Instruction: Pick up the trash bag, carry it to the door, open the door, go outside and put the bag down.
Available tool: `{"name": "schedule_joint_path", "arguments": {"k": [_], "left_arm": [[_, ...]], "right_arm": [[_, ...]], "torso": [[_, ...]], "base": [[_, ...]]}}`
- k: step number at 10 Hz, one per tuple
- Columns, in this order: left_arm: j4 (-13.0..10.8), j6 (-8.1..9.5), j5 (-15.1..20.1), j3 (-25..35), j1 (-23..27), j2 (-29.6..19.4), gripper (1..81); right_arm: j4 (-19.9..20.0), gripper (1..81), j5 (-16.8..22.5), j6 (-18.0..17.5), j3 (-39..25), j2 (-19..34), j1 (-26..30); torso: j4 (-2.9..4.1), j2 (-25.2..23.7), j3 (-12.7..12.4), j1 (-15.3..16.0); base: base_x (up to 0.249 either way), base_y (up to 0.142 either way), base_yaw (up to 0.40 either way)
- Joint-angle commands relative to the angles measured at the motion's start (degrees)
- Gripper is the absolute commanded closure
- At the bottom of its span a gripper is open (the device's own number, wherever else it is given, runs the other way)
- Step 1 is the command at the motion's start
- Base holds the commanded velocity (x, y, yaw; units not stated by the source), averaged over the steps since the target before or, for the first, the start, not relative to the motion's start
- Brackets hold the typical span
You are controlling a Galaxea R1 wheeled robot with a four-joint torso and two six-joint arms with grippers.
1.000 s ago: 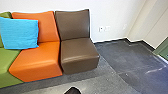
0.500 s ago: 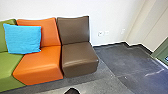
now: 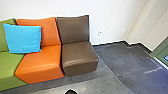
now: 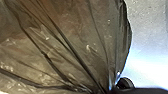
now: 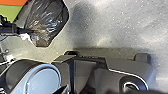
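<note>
The trash bag (image 5: 47,21), dark, shiny and see-through, hangs above the floor in the right wrist view. My left gripper (image 5: 30,31) is beside it there, shut on its bunched plastic. Close up in the left wrist view, the bag (image 4: 62,47) has folds running together towards one gathered spot. A green-framed piece (image 3: 160,53), perhaps part of the door, stands at the head view's right edge. The state of my right gripper cannot be told.
A seat row with green, orange (image 3: 40,67) and brown (image 3: 80,57) sections stands along the white wall, a blue pillow (image 3: 23,38) on it. The wall corner (image 3: 135,37) is right of it. My wheeled base (image 5: 120,67) shows below the right wrist. A dark rounded thing (image 3: 71,92) is unclear.
The head camera has moved, so the seats and wall sit lower in its view than at first. Over the last half second the view has shifted only slightly.
</note>
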State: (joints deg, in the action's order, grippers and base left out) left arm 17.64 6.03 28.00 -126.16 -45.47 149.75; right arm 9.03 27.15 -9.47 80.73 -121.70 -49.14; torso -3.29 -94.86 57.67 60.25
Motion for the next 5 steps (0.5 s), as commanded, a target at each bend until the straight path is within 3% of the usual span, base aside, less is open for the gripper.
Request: {"name": "schedule_joint_path", "arguments": {"k": [1, 3, 5], "left_arm": [[0.6, -1.99, 3.9, 6.4, 2.6, -6.5, 81.1], [0.6, -2.87, 3.9, 10.1, 1.7, -9.7, 81.1], [0.6, -3.31, 4.0, 13.7, 1.0, -12.9, 81.1]], "right_arm": [[1.2, 1.0, 0.9, 0.2, 1.3, -0.3, -0.2], [1.2, 1.0, -0.3, 0.2, 2.1, -0.9, -2.0], [1.2, 1.0, -0.9, 0.2, 2.1, -1.2, -2.9]], "torso": [[0.0, 5.5, 0.0, -3.5], [0.0, 9.4, 0.0, -6.1], [0.0, 13.3, -3.6, -8.6]], "base": [[0.0, 0.0, 0.0], [0.0, 0.0, 0.0], [0.0, 0.0, 0.0]]}}
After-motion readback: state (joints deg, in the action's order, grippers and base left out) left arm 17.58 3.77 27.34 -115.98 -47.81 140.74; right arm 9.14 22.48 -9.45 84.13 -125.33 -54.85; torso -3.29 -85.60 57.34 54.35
